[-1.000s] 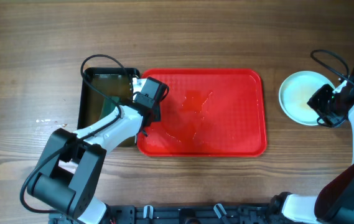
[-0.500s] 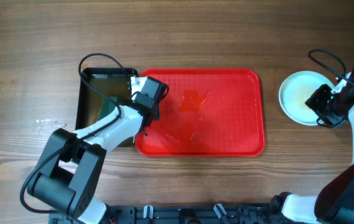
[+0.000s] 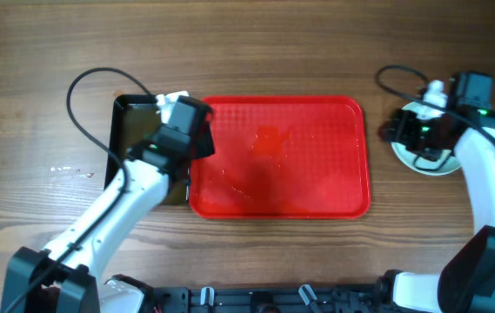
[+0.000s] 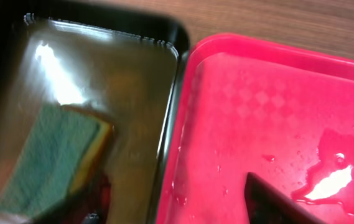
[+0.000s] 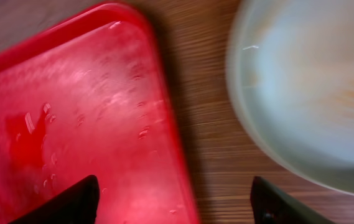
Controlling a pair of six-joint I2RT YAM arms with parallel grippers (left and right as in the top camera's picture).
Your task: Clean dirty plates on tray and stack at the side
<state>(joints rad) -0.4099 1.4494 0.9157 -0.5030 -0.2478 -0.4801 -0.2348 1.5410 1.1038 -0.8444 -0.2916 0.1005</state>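
The red tray (image 3: 317, 174) lies mid-table with no plate on it, only wet patches (image 3: 269, 139). The pale plates (image 3: 421, 163) sit in a stack on the table right of the tray, partly under my right arm. My right gripper (image 3: 393, 132) hovers between the tray's right edge and the plates; in the right wrist view it (image 5: 173, 205) is open and empty, with the tray (image 5: 71, 124) at left and a plate (image 5: 313, 93) at upper right. My left gripper (image 3: 188, 122) (image 4: 177, 208) is open and empty, straddling the tray's left rim (image 4: 192, 93).
A black tub (image 3: 130, 148) touches the tray's left side. A green-and-yellow sponge (image 4: 52, 155) lies in it. A black cable (image 3: 99, 78) loops above the tub. Bare wooden table (image 3: 256, 52) runs along the far side.
The left gripper has opened and moved up and left, off the tray toward the tub. The right gripper has opened wide and swung left off the plates toward the tray's edge.
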